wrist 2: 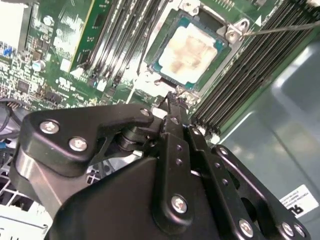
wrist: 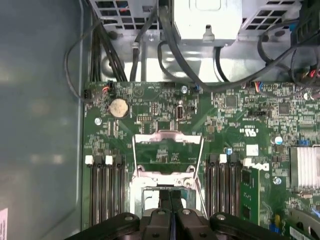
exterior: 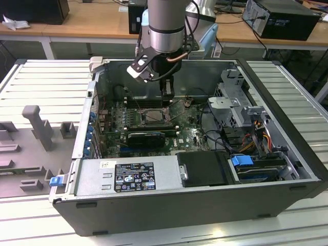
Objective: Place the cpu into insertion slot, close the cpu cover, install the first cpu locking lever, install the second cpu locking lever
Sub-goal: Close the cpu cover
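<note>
The cpu [wrist 2: 192, 50], a pale silver square with teal edges, lies in the insertion slot [wrist 2: 165, 82] on the green board. In the exterior view the slot [exterior: 152, 117] sits mid-board inside the open case. The cpu cover [wrist: 167, 140] looks tipped open, with green board showing through its cut-out. One thin wire lever [wrist 2: 280, 29] runs out from the socket corner, and others flank the cover [wrist: 134, 160]. My gripper [wrist 2: 171, 95] [wrist: 170, 192] [exterior: 166, 102] hangs at the socket's edge, fingers pressed together, with nothing visible between them.
Long black memory sticks [wrist: 105, 190] [wrist: 222, 185] flank the socket. Black cables [wrist: 165, 45] and a drive cage [exterior: 233, 102] crowd one side. The power supply [exterior: 128, 177] lines the case front. Grey fixtures [exterior: 36, 123] stand at the exterior view's left.
</note>
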`<state>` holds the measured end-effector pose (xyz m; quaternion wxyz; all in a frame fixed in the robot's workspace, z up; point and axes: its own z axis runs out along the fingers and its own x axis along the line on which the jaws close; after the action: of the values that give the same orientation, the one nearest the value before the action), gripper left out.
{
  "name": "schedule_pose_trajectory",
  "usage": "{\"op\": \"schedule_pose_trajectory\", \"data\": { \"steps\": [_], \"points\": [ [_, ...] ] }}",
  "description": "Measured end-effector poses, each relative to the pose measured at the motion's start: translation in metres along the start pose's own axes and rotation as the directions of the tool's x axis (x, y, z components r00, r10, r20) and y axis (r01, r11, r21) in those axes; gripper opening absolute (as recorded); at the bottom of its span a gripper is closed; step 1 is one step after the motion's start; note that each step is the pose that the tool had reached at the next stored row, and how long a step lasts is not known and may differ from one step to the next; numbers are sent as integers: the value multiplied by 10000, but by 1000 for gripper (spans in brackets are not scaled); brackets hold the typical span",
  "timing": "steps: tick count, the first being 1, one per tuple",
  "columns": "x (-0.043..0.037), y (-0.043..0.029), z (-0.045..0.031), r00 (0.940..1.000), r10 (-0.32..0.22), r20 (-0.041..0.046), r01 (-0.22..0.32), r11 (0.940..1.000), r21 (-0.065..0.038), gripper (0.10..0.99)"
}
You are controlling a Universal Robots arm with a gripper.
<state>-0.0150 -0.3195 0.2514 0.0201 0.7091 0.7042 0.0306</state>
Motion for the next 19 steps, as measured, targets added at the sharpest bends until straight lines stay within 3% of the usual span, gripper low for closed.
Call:
{"op": "schedule_pose_trajectory", "data": {
  "steps": [2, 3, 4, 11, 16, 19],
  "points": [
    [0, 6, 3, 10000, 0, 2, 0, 10000, -6, 106],
    [1, 19, -65, 10000, -1, 1, 1, 10000, -7, 106],
    [2, 118, -61, 10000, 2, 0, -2, 10000, -6, 106],
    [4, 572, -19, 10000, -50, -4, 50, 10000, 38, 106],
    [5, 704, 9, 10000, -84, -6, 84, 10000, 39, 106],
    [4, 730, 97, 10000, -97, -7, 97, 9999, 39, 106]
  ]
}}
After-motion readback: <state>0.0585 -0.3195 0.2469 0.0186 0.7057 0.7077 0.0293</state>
